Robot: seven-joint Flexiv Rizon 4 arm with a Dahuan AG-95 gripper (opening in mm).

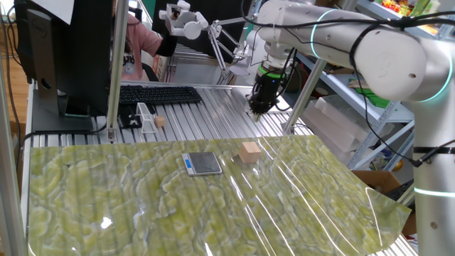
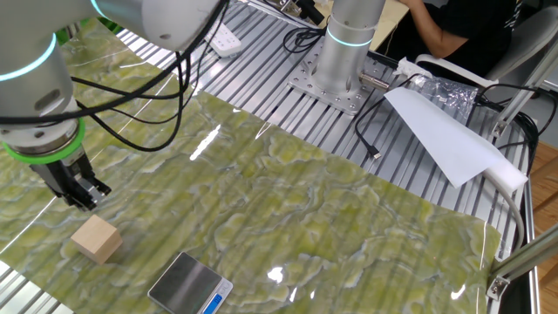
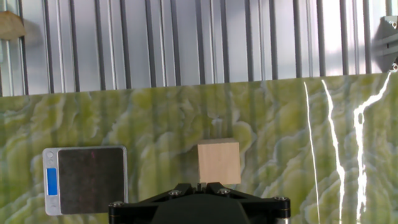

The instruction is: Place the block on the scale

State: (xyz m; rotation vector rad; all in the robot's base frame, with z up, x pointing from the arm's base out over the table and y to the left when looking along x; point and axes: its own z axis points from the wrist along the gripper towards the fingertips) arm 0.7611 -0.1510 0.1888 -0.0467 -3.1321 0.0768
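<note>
Hand point(image 2: 90, 199) is pinched together on nothing, hanging right above the block point(image 3: 218, 162), probably lining up a grab. Block sits on the green tabletop point(image 1: 142, 206) mat just beside the scale point(image 3: 86, 179), not on it yet.

One block point(image 1: 249, 151), one scale point(image 1: 202, 163), another small tan block point(image 1: 160, 121), one black keyboard point(image 1: 159, 94).
</note>
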